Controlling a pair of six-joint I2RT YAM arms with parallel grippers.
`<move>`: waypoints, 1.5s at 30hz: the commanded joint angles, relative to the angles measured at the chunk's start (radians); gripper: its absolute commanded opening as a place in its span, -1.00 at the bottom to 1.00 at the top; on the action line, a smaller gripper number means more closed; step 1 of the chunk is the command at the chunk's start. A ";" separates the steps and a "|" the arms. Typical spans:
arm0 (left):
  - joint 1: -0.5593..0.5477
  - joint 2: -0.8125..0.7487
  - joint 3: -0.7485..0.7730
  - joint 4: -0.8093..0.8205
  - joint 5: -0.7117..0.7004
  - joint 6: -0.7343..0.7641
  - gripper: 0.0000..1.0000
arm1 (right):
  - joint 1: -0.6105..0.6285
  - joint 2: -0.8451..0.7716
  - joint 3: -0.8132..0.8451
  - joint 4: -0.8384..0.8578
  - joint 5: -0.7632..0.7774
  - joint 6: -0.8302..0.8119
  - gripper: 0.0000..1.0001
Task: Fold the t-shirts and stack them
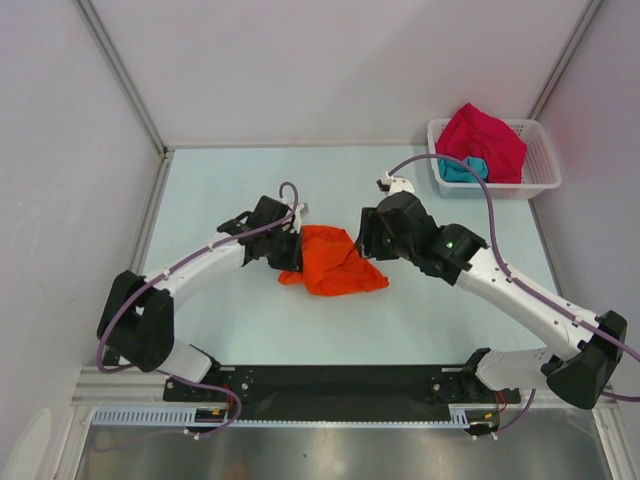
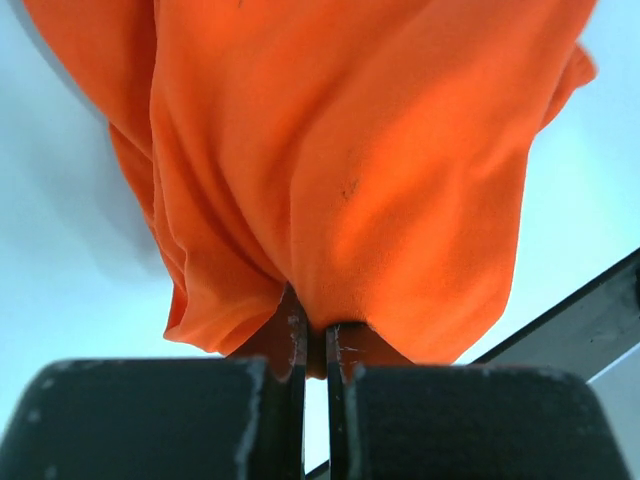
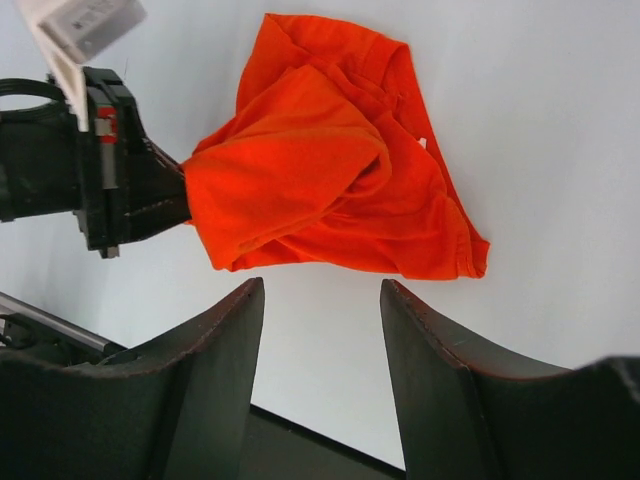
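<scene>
Left claw (image 2: 315, 335) was clamped on an edge of the crumpled bright-orange cloth t-shirt (image 1: 335, 262), right claw (image 3: 322, 290) gaped empty; it likely needed the opposite hem before pulling taut.

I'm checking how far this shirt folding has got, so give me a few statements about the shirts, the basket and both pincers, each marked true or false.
1. The left pincer is shut on the bright orange cloth t-shirt. True.
2. The right pincer grips that orange t-shirt too. False: it is open, holds nothing and is apart from the shirt.
3. The crimson-pink cloth t-shirt lies in the white plastic lattice basket. True.
4. The orange t-shirt is folded into a neat flat rectangle. False: it is bunched and crumpled on the pale table.
5. The teal cloth t-shirt lies beside the orange one. False: it is in the basket, partly under the crimson-pink one.
</scene>
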 commanded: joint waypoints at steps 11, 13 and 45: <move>0.004 -0.067 -0.028 -0.026 -0.172 -0.069 0.99 | 0.013 -0.033 -0.187 0.033 0.036 0.076 0.11; 0.004 -0.079 -0.005 -0.044 -0.200 -0.076 0.99 | 0.007 -0.019 -0.196 0.043 0.029 0.073 0.11; 0.179 -0.280 -0.118 -0.054 -0.233 -0.121 0.99 | -0.177 0.496 -0.121 0.259 -0.134 -0.088 -0.67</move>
